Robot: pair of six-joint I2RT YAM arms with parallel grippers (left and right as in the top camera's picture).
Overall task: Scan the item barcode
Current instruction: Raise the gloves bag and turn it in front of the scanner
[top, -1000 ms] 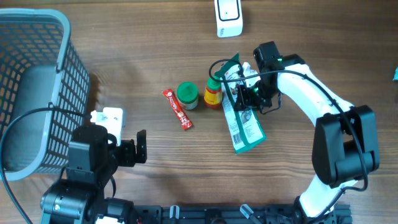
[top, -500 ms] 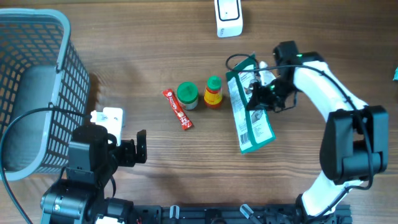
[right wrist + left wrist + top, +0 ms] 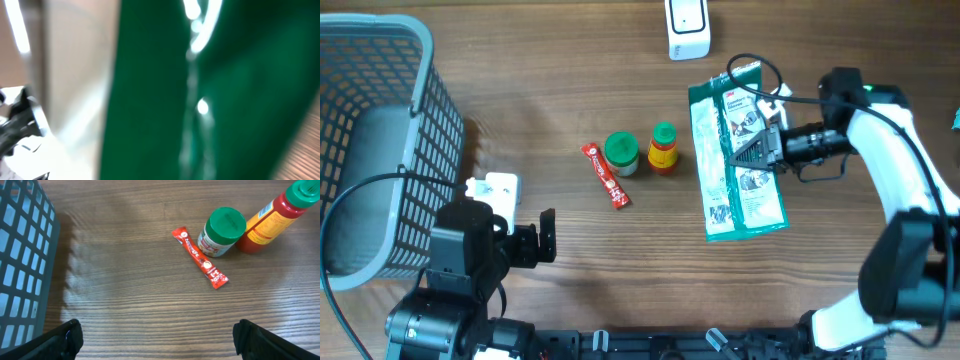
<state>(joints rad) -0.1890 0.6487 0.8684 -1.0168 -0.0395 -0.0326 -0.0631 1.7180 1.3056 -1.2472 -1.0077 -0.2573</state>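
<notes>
**While the packet hangs in the right grip, its code must face the reader**

Nearest the robot, the left gripper (image 3: 545, 238) sits with its jaws released and empty, clear of the work. Mid-desk, a red foil sachet (image 3: 606, 176), a green-lidded glass jar (image 3: 621, 153) and a yellow squeeze bottle with a green cap (image 3: 663, 148) stand just left of the carried item.

The right gripper (image 3: 767, 148) has its jaws clenched on the middle of the flat green-and-white plastic packet (image 3: 735, 190), above the wooden desk (image 3: 570, 110).

Farthest off is the white rounded scanner box (image 3: 687, 28), near the packet's top end. The likely need is to carry the packet there, barcode side towards the scanner, flat and steady, since limp film may sag or glare. The barcode itself is near the packet's lower left corner.
</notes>
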